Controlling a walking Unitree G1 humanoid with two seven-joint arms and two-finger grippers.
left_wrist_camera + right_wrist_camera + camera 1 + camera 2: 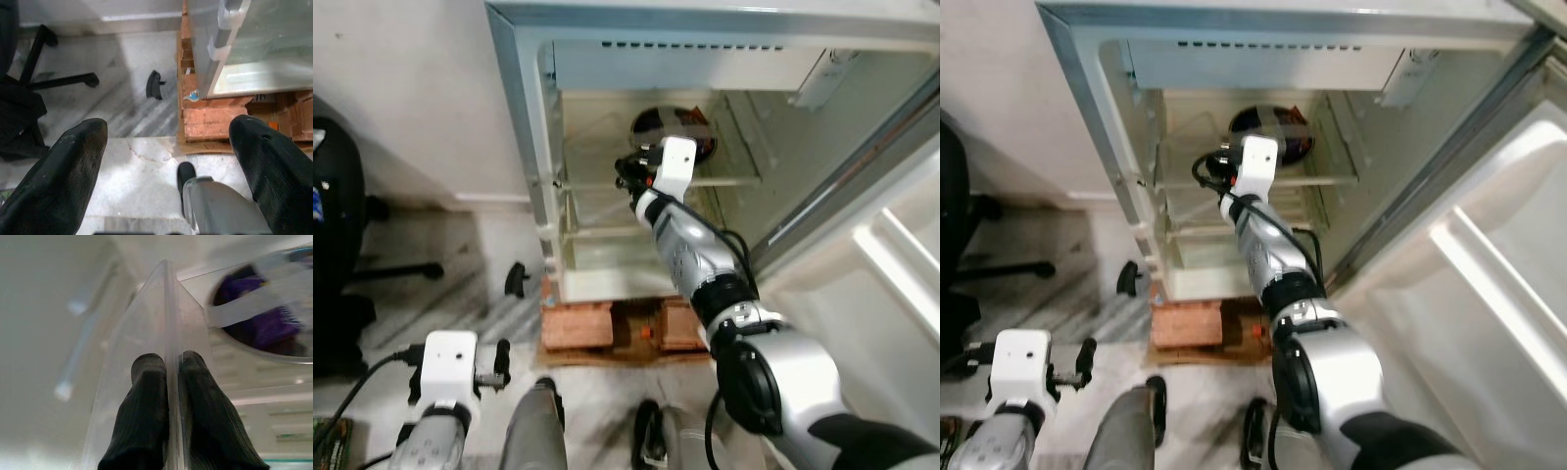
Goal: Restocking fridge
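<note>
Right wrist view shows the right gripper point(168, 382) with its two black fingers point(142, 411) pressed together on the thin upright wall of a clear plastic container point(146, 333), pinched at the rim, probably so the light box can be slid or lifted without tipping. From where I stand, the silver arm reaches deep into the open white fridge point(524, 117), the container sitting on the glass shelf point(734, 178) at about nine o'clock from a round dark bowl of purple food point(695, 132). Down at seven o'clock the left gripper point(171, 161) hangs idle over the marble floor point(132, 112), fingers spread wide, beside the red bricks point(578, 325) propping the fridge.
</note>
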